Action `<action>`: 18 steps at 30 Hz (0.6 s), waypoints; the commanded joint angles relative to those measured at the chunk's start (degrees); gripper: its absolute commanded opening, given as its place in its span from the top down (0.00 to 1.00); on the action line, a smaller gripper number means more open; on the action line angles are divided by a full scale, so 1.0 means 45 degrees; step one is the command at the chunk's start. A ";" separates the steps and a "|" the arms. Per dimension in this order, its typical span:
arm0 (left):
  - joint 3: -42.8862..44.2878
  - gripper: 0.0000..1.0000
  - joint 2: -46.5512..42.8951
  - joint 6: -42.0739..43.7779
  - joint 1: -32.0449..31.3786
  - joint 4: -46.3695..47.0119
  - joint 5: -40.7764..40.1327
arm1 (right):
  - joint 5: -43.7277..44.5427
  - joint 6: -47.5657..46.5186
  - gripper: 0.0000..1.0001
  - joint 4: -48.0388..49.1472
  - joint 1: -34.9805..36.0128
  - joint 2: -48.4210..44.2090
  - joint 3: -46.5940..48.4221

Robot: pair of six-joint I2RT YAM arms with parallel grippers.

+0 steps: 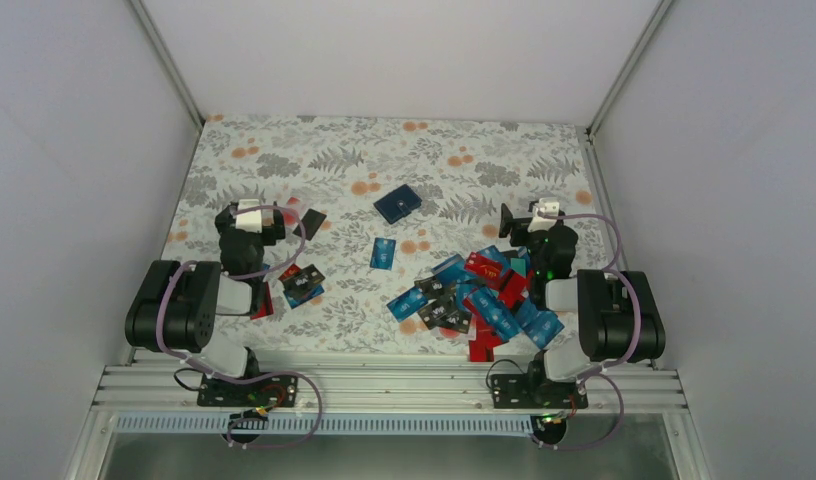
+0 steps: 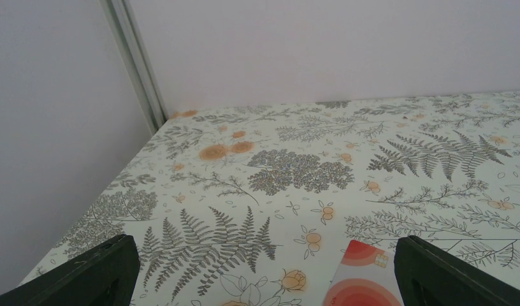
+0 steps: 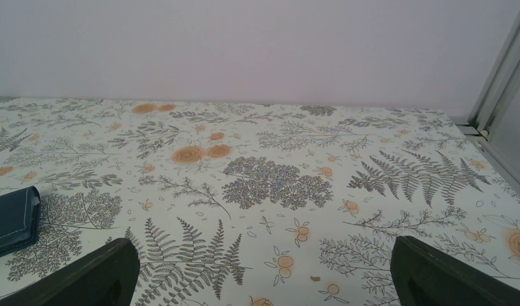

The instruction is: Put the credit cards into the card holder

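Note:
The card holder (image 1: 397,204) is a dark navy folded rectangle lying mid-table; its end also shows at the left edge of the right wrist view (image 3: 12,220). Credit cards (image 1: 474,295) in blue, red, black and teal lie heaped at the near right. One blue card (image 1: 383,252) lies alone, and a few more (image 1: 302,283) lie near the left arm. A red-and-white card (image 2: 362,274) lies by the right finger of my left gripper (image 2: 265,255) (image 1: 252,215), which stands open and holds nothing. My right gripper (image 3: 264,252) (image 1: 529,222) is also open over bare cloth.
A black card (image 1: 311,222) lies just right of the left gripper. The fern-print tablecloth (image 1: 314,160) runs to white walls at the back and sides, with metal posts (image 2: 139,64) (image 3: 499,76) in the far corners.

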 commanded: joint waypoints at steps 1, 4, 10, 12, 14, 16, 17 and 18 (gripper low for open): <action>-0.0054 0.00 -0.0087 0.0043 0.0024 0.0705 0.0168 | -0.0075 -0.0215 0.00 -0.0187 -0.0080 -0.0107 0.0482; 0.0592 0.00 -0.0767 -0.0195 -0.0084 -0.0926 -0.0575 | 0.0894 -0.0128 0.00 -0.2546 0.0159 -0.0609 0.1719; 0.2908 0.00 -0.2904 -0.1338 -0.0614 -0.6391 -0.2686 | 0.1529 0.0564 0.00 -0.5963 0.0294 -0.1676 0.3883; 0.4658 0.00 -0.3274 -0.2047 -0.0667 -0.9267 -0.2609 | 0.1513 0.0811 0.00 -0.7041 0.0311 -0.2090 0.4721; 0.7150 0.00 -0.3080 -0.2485 -0.0672 -1.2090 -0.2512 | 0.1438 0.0971 0.00 -0.8047 0.0323 -0.2497 0.5574; 0.8789 0.00 -0.2773 -0.2501 -0.0672 -1.4052 -0.2587 | 0.1428 0.1023 0.00 -0.8963 0.0310 -0.2843 0.6395; 0.9464 0.00 -0.2704 -0.2483 -0.0672 -1.4829 -0.2685 | 0.1428 0.0891 0.00 -0.9365 0.0296 -0.2962 0.6848; 0.9982 0.00 -0.2671 -0.2464 -0.0672 -1.5385 -0.2721 | 0.1489 0.0725 0.00 -0.9808 0.0299 -0.3055 0.7303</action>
